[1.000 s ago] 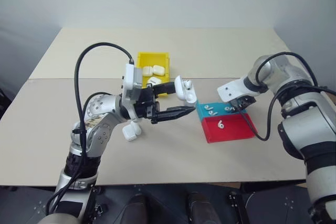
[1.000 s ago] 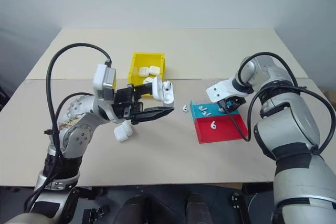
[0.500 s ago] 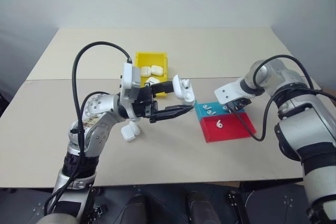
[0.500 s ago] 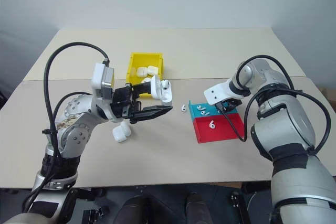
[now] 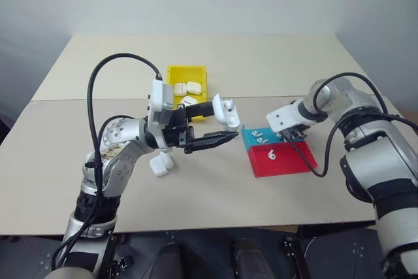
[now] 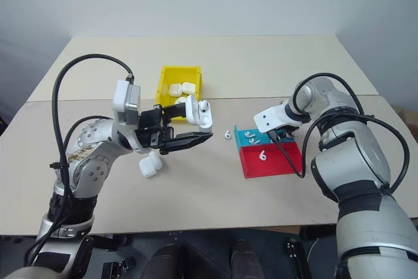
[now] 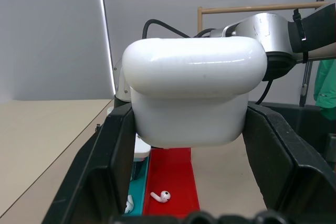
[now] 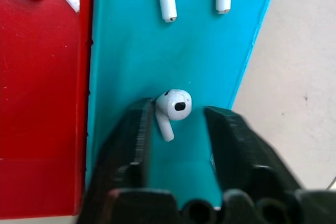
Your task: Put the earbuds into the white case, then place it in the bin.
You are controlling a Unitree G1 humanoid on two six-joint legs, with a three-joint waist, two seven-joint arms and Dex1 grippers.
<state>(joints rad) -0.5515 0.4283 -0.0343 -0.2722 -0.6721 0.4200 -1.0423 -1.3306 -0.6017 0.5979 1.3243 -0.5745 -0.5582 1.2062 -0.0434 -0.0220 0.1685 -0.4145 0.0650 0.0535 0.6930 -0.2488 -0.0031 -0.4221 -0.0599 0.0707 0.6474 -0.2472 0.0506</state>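
Right wrist view: our right gripper (image 8: 178, 124) fingers straddle earbud (image 8: 173, 107) on teal tray (image 8: 131, 51), one touching, not yet pinched. Left gripper (image 5: 215, 125) clamps open white case (image 5: 224, 112) aloft, ready to receive.

White case (image 5: 225, 110) open, lid up, raised above table. Earbuds: several in teal tray (image 5: 260, 137), one in red tray (image 5: 272, 154). Yellow bin (image 5: 188, 83) behind, holding similar cases.

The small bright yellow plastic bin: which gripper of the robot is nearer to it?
Left. The left gripper, holding an open white case, hangs right beside the small bright yellow plastic bin. The right gripper is far off, over the teal tray.
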